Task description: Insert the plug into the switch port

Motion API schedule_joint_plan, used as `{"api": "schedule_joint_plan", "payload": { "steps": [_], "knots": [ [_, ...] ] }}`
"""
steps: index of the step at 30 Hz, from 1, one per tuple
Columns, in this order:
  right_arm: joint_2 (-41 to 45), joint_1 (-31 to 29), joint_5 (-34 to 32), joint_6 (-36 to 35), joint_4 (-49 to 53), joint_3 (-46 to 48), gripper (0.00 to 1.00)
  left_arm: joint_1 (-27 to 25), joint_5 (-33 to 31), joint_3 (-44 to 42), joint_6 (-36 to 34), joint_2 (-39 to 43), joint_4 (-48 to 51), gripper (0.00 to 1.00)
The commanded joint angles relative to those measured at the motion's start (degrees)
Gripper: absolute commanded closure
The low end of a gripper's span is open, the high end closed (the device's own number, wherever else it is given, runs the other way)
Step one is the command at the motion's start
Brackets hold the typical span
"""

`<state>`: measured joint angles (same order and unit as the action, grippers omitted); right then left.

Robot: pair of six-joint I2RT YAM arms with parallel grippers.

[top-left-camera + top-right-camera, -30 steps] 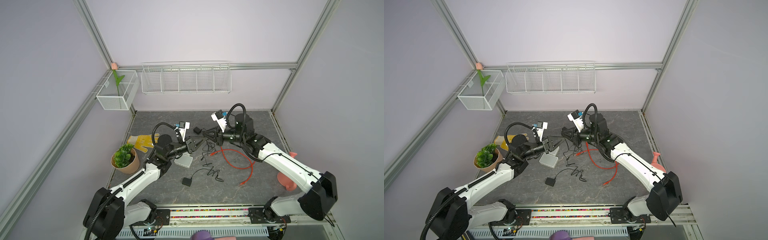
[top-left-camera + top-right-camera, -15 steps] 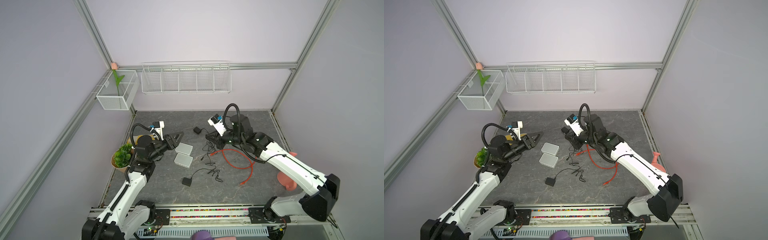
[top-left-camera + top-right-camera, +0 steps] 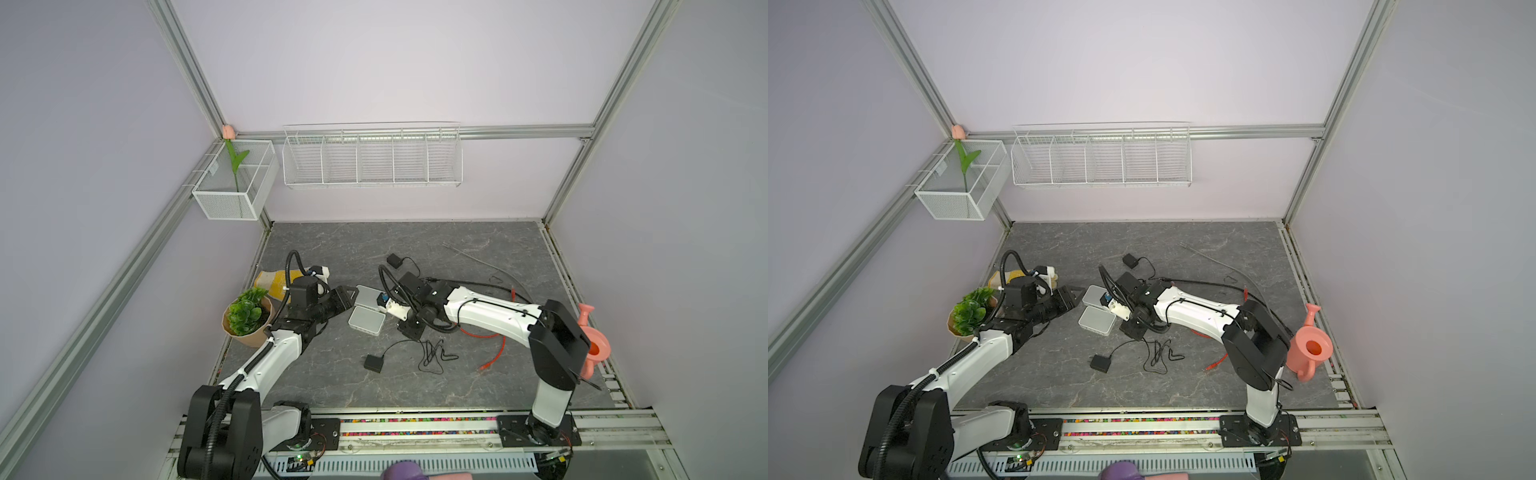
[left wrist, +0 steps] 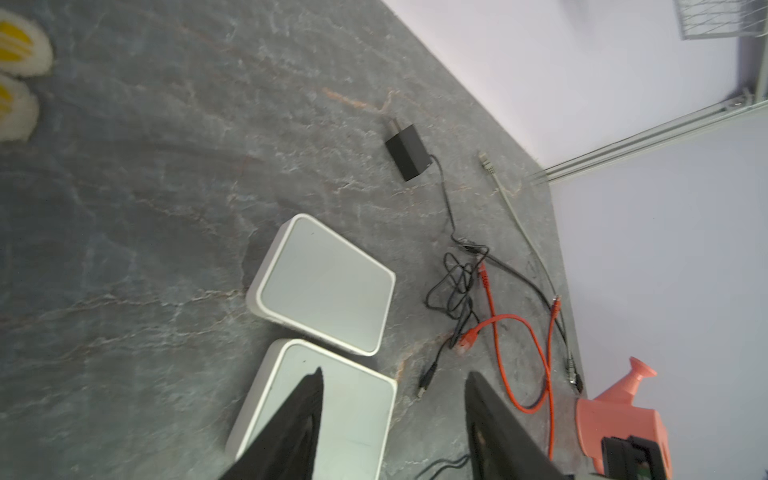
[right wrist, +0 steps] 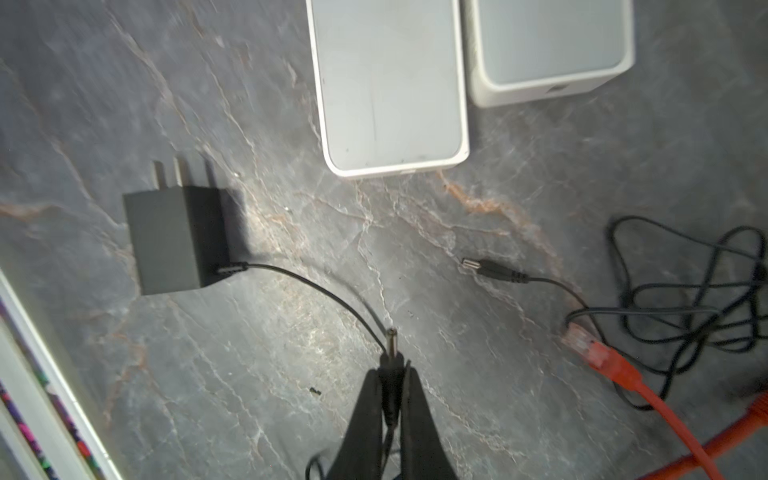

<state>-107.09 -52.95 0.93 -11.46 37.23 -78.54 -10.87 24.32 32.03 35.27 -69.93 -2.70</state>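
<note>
Presently: plug gripped by right pincer, over the desk.
Item held by its black body, metal tip protruding, pointing toward but apart from the nearer white switch; second switch just beside it. The left pincer stands wide, holding nothing, by the 2 switches. A black adapter lies on the desk near the plug.

Blk barrel plug, metal tip sticking out fwd, pinched in R gripper. Switch + 2nd switch: white rounded boxes, flat, side by side, narrow gap.
</note>
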Motion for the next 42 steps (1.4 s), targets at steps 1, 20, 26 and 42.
{"api": "schedule_joint_plan", "payload": {
  "steps": [1, 20, 26, 42],
  "knots": [
    [-1.7, -0.1, -1.0, -2.8, -1.6, -0.6, 0.93, 0.2, -0.4, -0.3, -2.1, -3.3, -1.5, 0.46],
    [-10.6, -1.1, 1.6, -3.8, -12.0, -2.9, 0.93, 0.2, 1.0, -0.5, -4.7, -13.1, -3.4, 0.59],
    [-12.0, -1.1, 1.1, -4.9, -12.1, -4.0, 0.94, 0.2, 0.3, 0.1, -5.6, -14.7, -2.8, 0.60],
    [-13.1, -1.4, 1.2, -6.3, -10.3, -6.6, 0.93, -1.1, -0.1, 6.0, -7.6, -20.3, -0.7, 0.62]
  ]
}}
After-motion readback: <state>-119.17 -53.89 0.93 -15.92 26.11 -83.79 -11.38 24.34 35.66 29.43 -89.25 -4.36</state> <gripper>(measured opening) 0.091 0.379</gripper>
